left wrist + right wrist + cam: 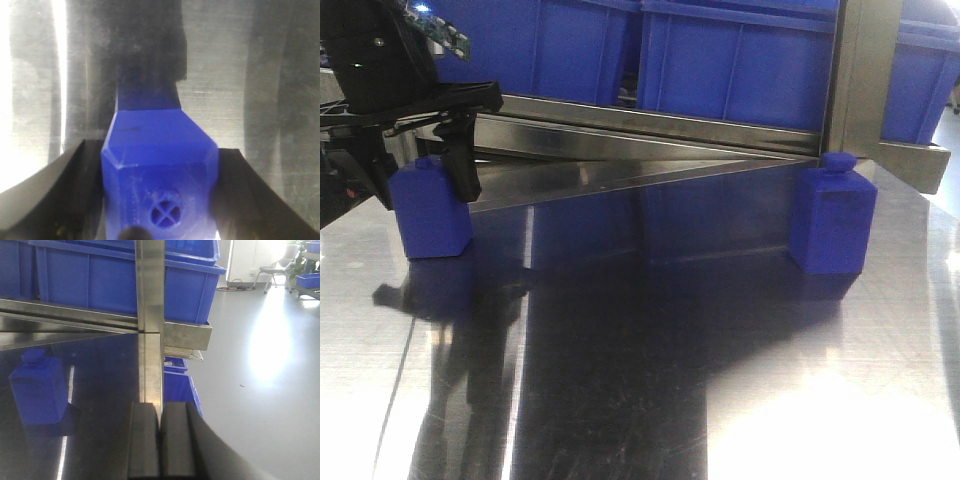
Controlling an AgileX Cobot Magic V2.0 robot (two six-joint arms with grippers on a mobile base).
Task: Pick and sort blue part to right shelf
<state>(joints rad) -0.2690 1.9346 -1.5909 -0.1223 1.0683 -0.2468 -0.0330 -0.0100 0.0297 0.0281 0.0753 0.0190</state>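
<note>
The blue part (432,222), a matte-blue bottle-shaped block with a low nub, stands upright on the steel table (650,380) at the far left. My left gripper (423,192) comes down over it with one black finger on each side. In the left wrist view the part (160,165) fills the gap between the fingers (75,175), which press on its sides. My right gripper (160,412) is shut with nothing in it, over the table's right edge. It is out of the front view.
A similar blue block with a larger cap (834,222) stands at the right, near a steel upright post (860,70); the right wrist view shows this block (39,387) too. Blue bins (720,60) sit on the shelf rail behind. Open floor (260,390) lies beyond the table's right edge.
</note>
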